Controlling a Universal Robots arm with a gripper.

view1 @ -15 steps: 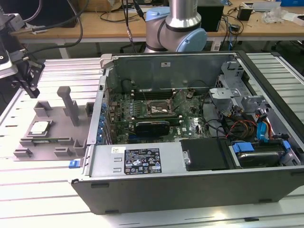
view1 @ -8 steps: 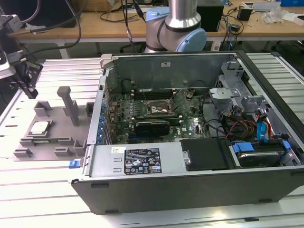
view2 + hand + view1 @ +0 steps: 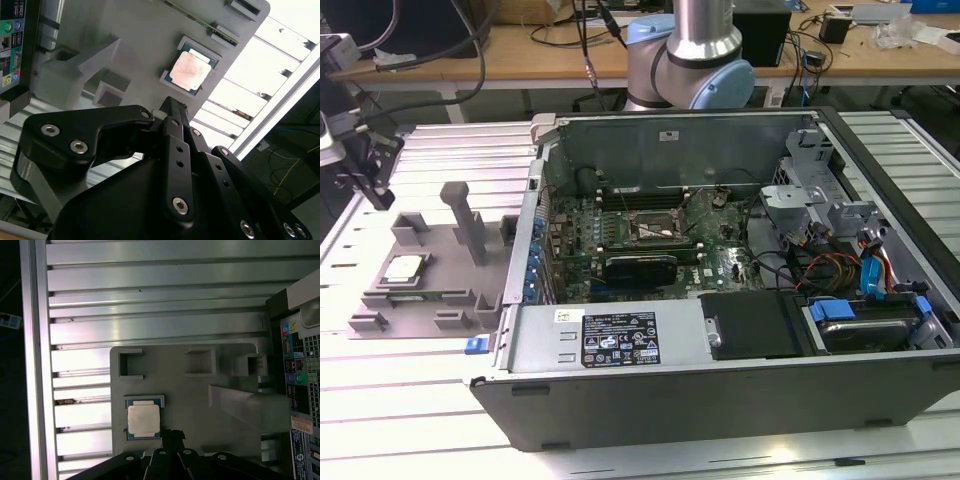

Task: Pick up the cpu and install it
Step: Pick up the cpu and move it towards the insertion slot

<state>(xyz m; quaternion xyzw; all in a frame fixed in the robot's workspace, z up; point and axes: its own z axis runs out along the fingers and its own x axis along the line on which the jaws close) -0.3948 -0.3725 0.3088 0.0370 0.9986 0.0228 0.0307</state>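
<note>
The cpu is a small silver-topped square chip lying flat in a recess of the grey plastic tray, at the exterior view's left beside the open computer case. Both wrist views look down on the cpu resting in its pocket. My black gripper hangs above the tray's far left side, apart from the chip. In both wrist views the gripper has its fingers closed together, holding nothing, their tips well above the cpu and clear of it. The dark motherboard socket sits in the middle of the case.
The open case fills the centre, with cables, drive cages and a power supply along its right and front. Upright grey posts rise from the tray near the cpu. The table is ribbed aluminium. A cluttered workbench stands behind.
</note>
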